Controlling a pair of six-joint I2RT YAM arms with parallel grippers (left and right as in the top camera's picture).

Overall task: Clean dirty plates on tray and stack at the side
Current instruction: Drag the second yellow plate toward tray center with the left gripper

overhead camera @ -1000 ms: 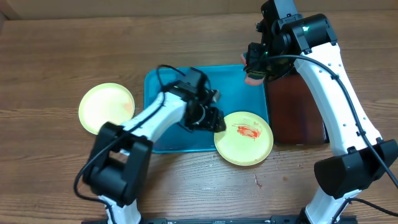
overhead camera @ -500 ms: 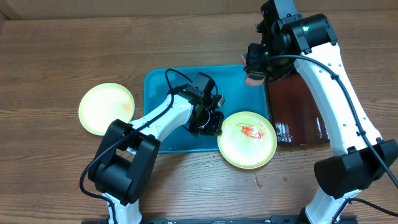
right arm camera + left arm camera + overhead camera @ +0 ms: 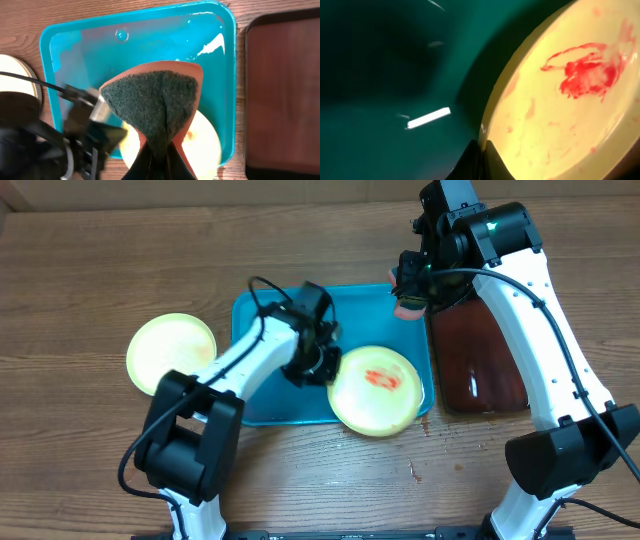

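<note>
Slippage is looming as the left gripper (image 3: 328,370) is pinching just the thin rim of the smeared plate (image 3: 378,392) overhanging the tray's (image 3: 262,330) near-right corner, while the right gripper (image 3: 408,295) is clamping a sponge (image 3: 155,95) above the tray.

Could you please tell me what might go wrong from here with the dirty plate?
The left end effector pinches only the rim of the sauce-smeared plate, so it may slip or tip. That plate overhangs the front edge of the blue tray, so sauce could reach the table.
</note>
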